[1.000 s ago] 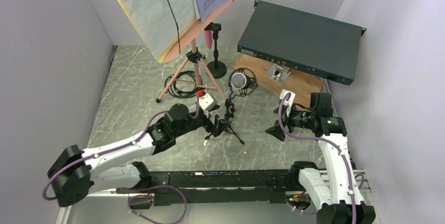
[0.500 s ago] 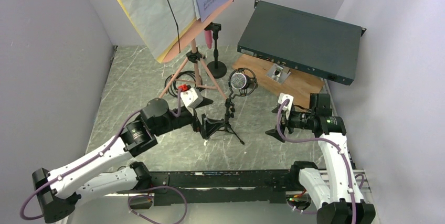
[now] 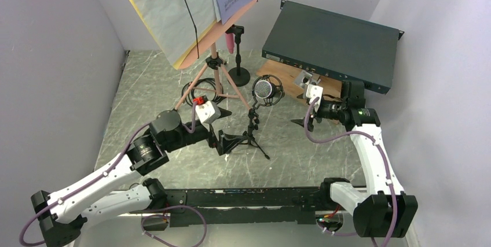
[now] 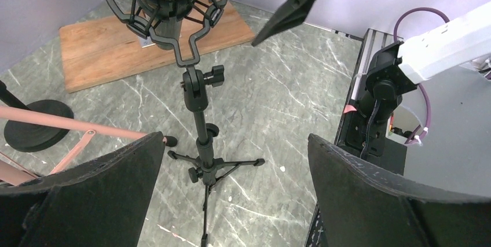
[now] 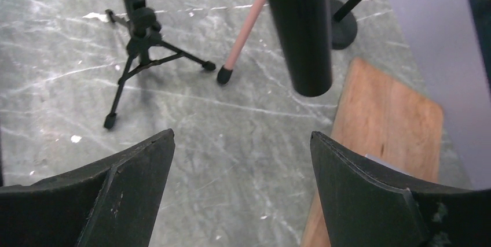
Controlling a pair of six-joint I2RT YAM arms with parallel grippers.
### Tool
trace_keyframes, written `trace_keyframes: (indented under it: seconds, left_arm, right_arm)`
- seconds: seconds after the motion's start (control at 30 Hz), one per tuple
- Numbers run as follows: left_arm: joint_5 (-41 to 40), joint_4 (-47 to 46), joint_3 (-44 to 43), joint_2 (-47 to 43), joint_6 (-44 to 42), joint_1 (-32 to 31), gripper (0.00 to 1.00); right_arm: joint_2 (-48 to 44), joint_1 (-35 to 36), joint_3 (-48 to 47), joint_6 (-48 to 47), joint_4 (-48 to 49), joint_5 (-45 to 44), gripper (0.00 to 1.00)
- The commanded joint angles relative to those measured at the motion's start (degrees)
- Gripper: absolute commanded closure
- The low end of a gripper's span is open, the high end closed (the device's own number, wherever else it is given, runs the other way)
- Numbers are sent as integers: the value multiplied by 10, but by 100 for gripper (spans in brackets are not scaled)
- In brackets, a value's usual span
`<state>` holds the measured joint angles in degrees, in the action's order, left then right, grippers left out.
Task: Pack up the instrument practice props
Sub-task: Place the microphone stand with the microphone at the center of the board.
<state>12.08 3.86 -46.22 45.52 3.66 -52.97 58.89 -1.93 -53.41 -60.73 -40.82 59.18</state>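
Observation:
The pink music desk point(image 3: 231, 15) with white and yellow sheet-music pages point(image 3: 168, 10) stands on pink tripod legs point(image 3: 215, 82) at the back. A black microphone point(image 3: 264, 90) with a silver grille sits in a shock mount on a small black tripod holder point(image 3: 252, 138). A pink microphone point(image 3: 231, 41) stands on a round-base holder point(image 3: 238, 76). My left gripper point(image 3: 228, 142) is open just left of the tripod holder point(image 4: 201, 143), which stands between its fingers in the left wrist view. My right gripper point(image 3: 301, 118) is open and empty, right of the black microphone point(image 5: 298, 27).
A dark teal rack box point(image 3: 333, 43) leans on a wooden board point(image 3: 327, 89) at the back right. A coiled black cable point(image 3: 198, 92) lies under the pink legs. Purple walls close in both sides.
My left arm has drawn back to the left, its gripper now a little short of the tripod holder. My right gripper has moved away from me, toward the wooden board and the black microphone.

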Motion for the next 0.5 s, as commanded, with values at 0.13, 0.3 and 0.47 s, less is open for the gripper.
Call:
trace_keyframes:
  seconds: [0.13,0.3,0.47]
  left_arm:
    - [6,-34,14,-11,-3,-2,1]
    - [11,-34,11,0,-6,-1,1]
    - [14,-61,10,9,-3,-2,3]
  right_arm:
    - [41,16,-23,111,230,25,12]
    - [65,45,-30,130,272,46,14]
    - [85,72,-29,132,303,35,15]
